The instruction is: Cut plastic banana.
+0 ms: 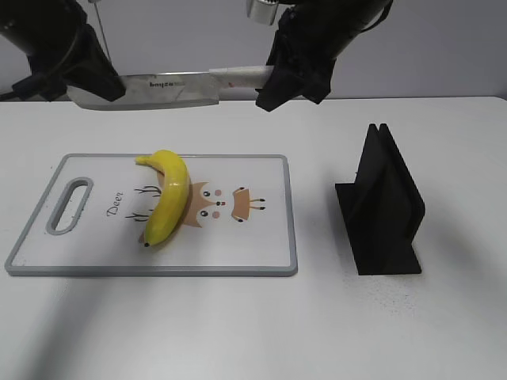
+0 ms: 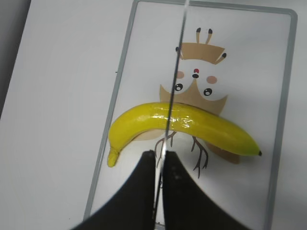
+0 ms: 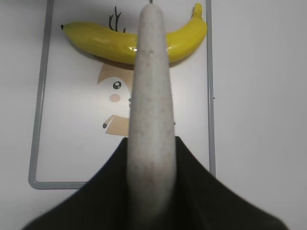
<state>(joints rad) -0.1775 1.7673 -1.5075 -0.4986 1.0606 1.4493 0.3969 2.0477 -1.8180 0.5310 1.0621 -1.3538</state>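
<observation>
Both arms raised at back of scene, well above counter. Left gripper (image 1: 99, 83) reaches in from upper left, angled down toward centre, black fingers (image 2: 180, 191) pinched on knife (image 1: 170, 85) blade tip. Right gripper (image 1: 289, 79) comes in from upper right, slanting down and left, fingers (image 3: 211, 191) clamped round pale knife handle. Knife spans horizontally between both grippers. Wrists pitched downward.
</observation>
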